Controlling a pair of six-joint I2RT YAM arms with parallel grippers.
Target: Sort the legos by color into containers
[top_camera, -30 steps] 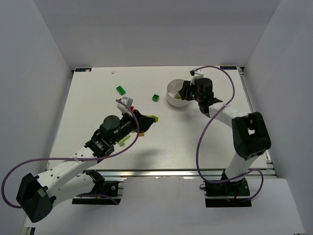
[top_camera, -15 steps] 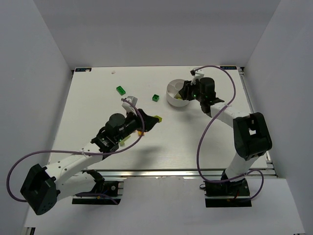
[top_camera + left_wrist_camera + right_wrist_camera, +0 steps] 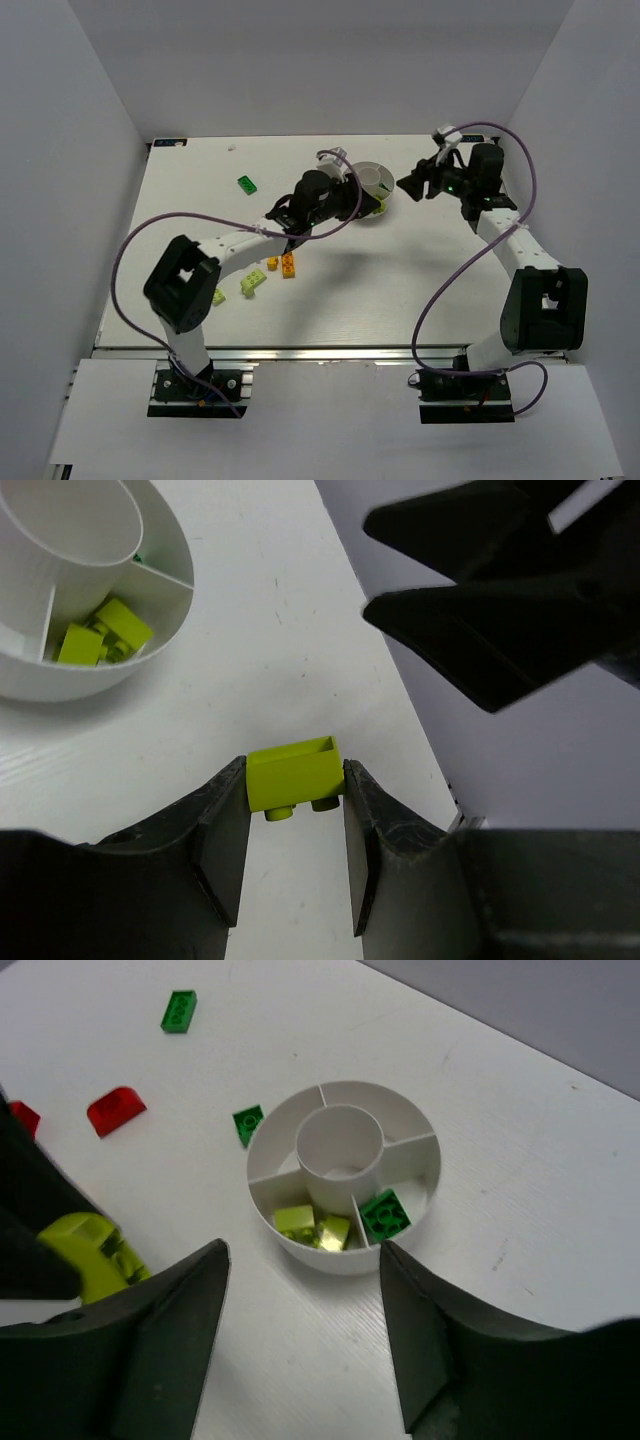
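Note:
The white dish (image 3: 343, 1175) has a round centre cup ringed by wedge sections. One section holds two lime legos (image 3: 310, 1226), the section beside it a dark green lego (image 3: 385, 1215). My left gripper (image 3: 295, 790) is shut on a lime lego (image 3: 295, 773), held above the table just right of the dish (image 3: 150, 665). In the top view it (image 3: 377, 207) is at the dish's near right rim (image 3: 388, 181). My right gripper (image 3: 300, 1250) is open and empty, raised right of the dish (image 3: 405, 187).
Loose on the table are a dark green lego (image 3: 248, 1123) beside the dish, another (image 3: 246, 184) farther left, and two red ones (image 3: 115, 1108). Orange-yellow legos (image 3: 288, 264) and lime legos (image 3: 253, 284) lie at the centre left. The left arm spans the table's middle.
My left arm has swung from the table's centre left to the dish, carrying the lime lego. My right gripper has pulled back from the dish to the right.

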